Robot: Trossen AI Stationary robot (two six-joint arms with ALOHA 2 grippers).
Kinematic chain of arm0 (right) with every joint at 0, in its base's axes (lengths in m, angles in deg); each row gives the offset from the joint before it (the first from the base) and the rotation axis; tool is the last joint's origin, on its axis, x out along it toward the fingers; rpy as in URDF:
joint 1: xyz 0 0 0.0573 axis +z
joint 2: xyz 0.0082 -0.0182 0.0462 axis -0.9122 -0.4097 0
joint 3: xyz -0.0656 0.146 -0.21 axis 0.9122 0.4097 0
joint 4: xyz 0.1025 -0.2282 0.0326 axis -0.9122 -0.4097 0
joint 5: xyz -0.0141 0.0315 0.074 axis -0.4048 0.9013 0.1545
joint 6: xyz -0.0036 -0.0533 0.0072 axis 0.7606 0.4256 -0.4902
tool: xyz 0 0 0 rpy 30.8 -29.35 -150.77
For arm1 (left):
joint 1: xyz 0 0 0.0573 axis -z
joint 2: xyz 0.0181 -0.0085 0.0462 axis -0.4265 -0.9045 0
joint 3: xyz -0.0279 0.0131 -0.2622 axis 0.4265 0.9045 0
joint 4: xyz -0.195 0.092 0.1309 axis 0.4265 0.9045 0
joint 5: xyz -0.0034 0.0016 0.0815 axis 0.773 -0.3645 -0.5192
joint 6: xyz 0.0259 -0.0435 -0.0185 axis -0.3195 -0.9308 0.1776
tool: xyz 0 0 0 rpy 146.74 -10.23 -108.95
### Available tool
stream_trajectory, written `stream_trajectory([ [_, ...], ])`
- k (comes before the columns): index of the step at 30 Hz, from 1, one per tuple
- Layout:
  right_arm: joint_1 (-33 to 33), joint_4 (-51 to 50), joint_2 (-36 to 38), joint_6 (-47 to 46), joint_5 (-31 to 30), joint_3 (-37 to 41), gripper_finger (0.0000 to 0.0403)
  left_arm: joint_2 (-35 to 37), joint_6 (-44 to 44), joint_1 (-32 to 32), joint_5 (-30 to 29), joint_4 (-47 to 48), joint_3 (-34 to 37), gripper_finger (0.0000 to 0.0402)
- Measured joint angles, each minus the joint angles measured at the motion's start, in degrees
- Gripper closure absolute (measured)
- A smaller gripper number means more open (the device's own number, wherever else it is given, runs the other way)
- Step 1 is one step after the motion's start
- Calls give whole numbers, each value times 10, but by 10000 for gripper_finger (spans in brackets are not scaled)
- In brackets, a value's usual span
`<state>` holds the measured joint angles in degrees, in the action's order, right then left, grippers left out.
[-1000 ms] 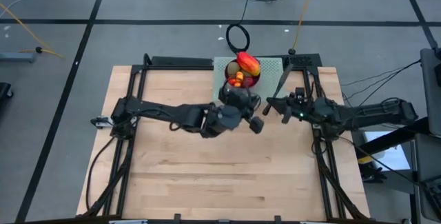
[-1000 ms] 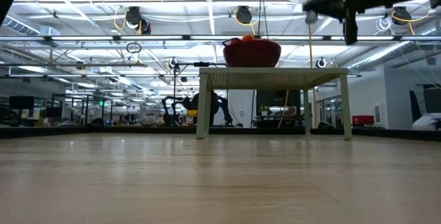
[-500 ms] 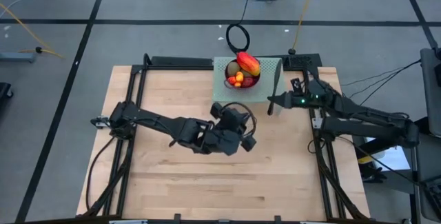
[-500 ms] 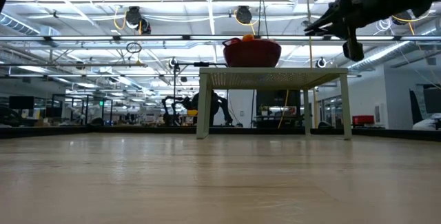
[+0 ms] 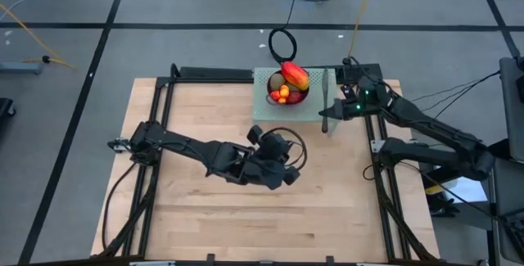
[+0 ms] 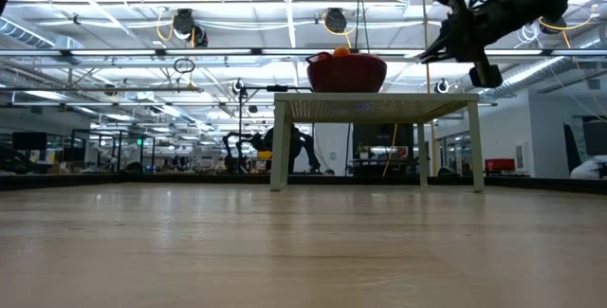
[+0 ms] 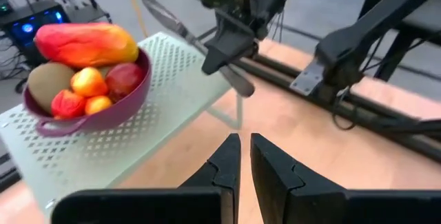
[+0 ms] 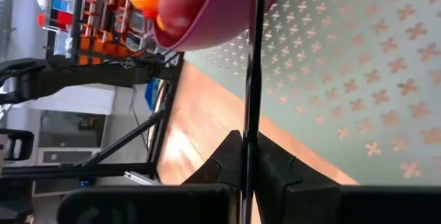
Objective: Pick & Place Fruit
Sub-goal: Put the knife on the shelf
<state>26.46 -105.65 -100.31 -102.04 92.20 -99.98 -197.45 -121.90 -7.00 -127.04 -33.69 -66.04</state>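
Observation:
A purple bowl [image 5: 288,87] stands on a pale green perforated stand [image 5: 307,106] at the table's far edge. It holds the fruit: a red-yellow mango [image 7: 86,43] lying on top, a kiwi [image 7: 49,83], a dark red round piece [image 7: 124,78] and small orange-red ones [image 7: 89,80]. My right gripper [image 5: 329,114] is shut on a long knife [image 5: 325,94] beside the bowl, at the stand's right edge. My left gripper [image 7: 245,160] is shut with nothing in it, on the near side of the stand, pointing toward the stand's right end. My right gripper pinches the knife's dark handle [image 7: 222,53] between its two fingers, close to where the blade begins. The handle's free end [image 7: 238,83] sticks out toward the near side, and the blade [image 7: 165,16] points toward the far edge. The knife is lifted clear, above the stand's right edge.
The wooden tabletop [image 5: 246,217] lies bare on the near side of both arms. Black frame rails [image 5: 385,192] run along the table's left and right sides. Cables lie on the floor beyond the far edge.
My right gripper has swung toward the far edge with the knife and rolled. The knife now runs near-to-far along the stand's right edge. My left gripper has drawn back from the bowl toward the near side and sunk a little, staying shut.

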Motion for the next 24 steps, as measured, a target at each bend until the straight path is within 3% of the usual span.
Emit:
stream_trajectory([
  [9,-54,5,-39,2,59,0,395,0,-29,2,17,74,1,371],
  [14,-75,27,-51,-6,89,0,395,0,-44,-2,35,71,35,371],
  [24,-76,46,-61,-20,94,0,395,15,-40,-12,96,42,98,377],
])
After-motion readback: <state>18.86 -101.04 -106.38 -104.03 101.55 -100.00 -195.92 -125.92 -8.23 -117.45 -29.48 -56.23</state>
